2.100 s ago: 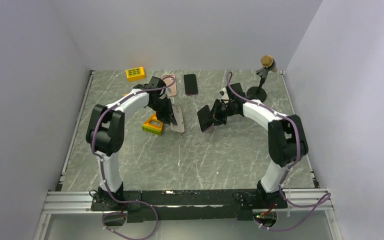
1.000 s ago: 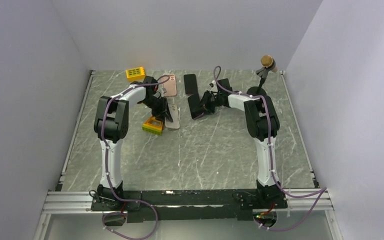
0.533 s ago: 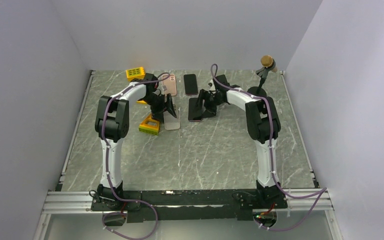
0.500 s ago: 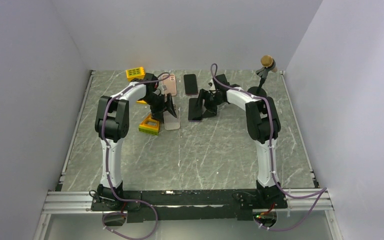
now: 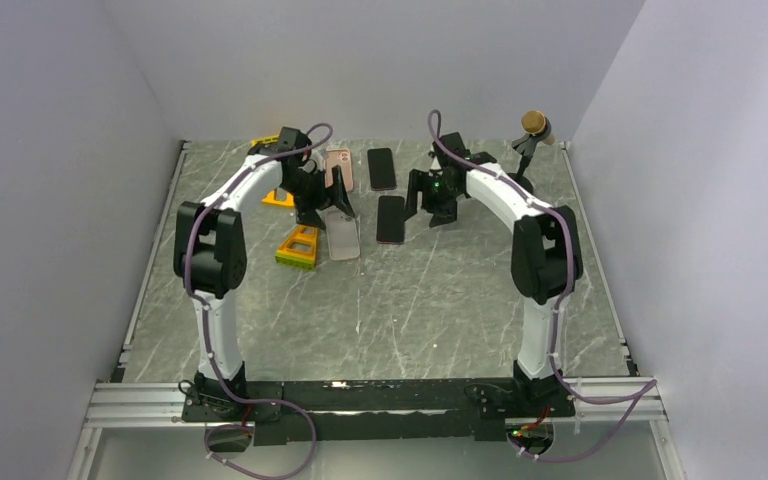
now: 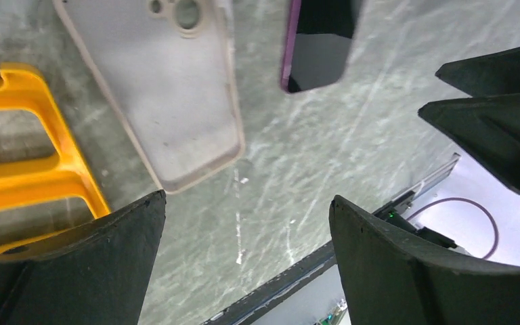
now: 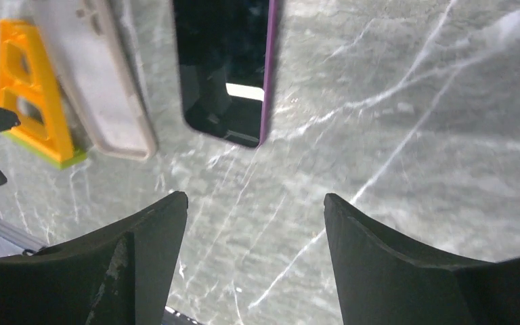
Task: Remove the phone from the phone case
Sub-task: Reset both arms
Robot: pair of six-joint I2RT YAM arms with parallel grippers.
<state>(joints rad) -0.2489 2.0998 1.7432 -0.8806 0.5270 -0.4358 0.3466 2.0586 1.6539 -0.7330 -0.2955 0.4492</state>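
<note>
Beneath our left gripper (image 6: pixel 244 203), jaws spread wide and holding nothing, the pale case (image 6: pixel 169 101) lies flat and empty on the marble table (image 6: pixel 298 176), its camera cut-outs showing. It sits ahead of that gripper's left finger (image 6: pixel 74 264). An orange frame (image 6: pixel 20 156) lies beside the case's outer side; the two do not touch.

The phone (image 6: pixel 318 40), glossy black with a purple edge, lies ahead of the same gripper's right finger (image 6: pixel 420 271), clear of the case, with a strip of bare table between them.

Our right gripper (image 7: pixel 254 200) is likewise spread open and empty. The phone (image 7: pixel 227 68) rests flat just ahead of its left finger (image 7: pixel 128 271), with the case (image 7: pixel 101 88) and the frame (image 7: pixel 30 95) farther out to that side.

From above, our left gripper (image 5: pixel 328 195) hangs over the case's far end (image 5: pixel 343 240) and our right gripper (image 5: pixel 430 197) just to the right of the phone (image 5: pixel 391 218). A second phone (image 5: pixel 381 168) lies beyond, between the two grippers.
</note>
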